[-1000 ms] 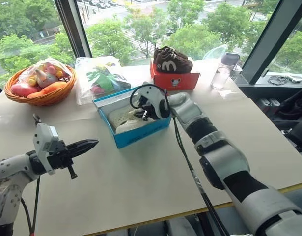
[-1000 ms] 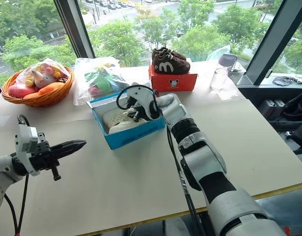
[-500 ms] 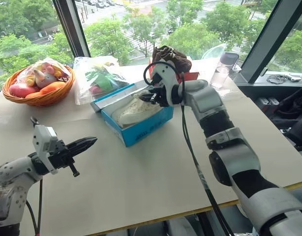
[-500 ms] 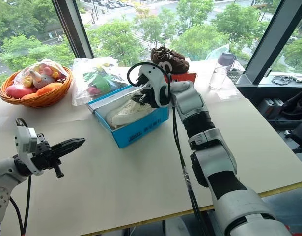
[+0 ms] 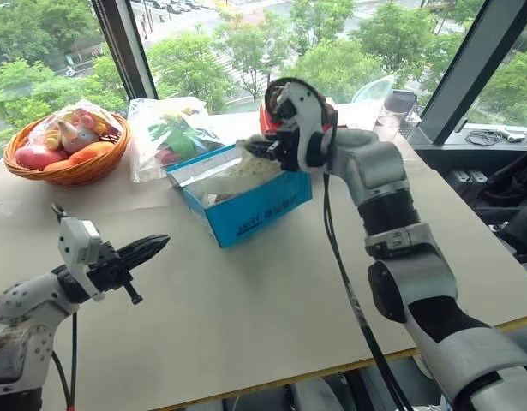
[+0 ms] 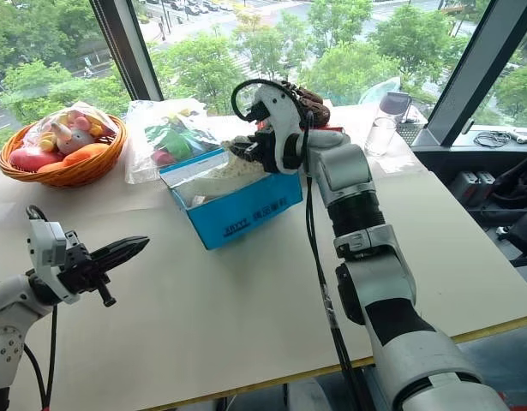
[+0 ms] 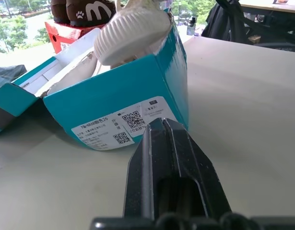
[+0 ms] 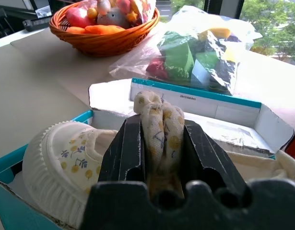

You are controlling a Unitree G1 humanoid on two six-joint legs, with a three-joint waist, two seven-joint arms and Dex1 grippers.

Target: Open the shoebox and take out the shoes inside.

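Now the right pincer (image 8: 159,143) is clamping the heel strap of one of the shoes (image 8: 65,163), holding it tilted over the open shoebox (image 5: 254,210), which is sitting mid-worktop (image 5: 272,325). At eight o'clock from the box, the left pincer (image 5: 147,251) is hovering, clenched and empty.

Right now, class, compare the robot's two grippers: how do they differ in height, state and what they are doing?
The right gripper is raised over the blue shoebox, while the left gripper hangs low over the table, apart from the box. The right gripper is shut on a cream shoe by its heel; the left gripper is shut on nothing. Both have two black fingers.
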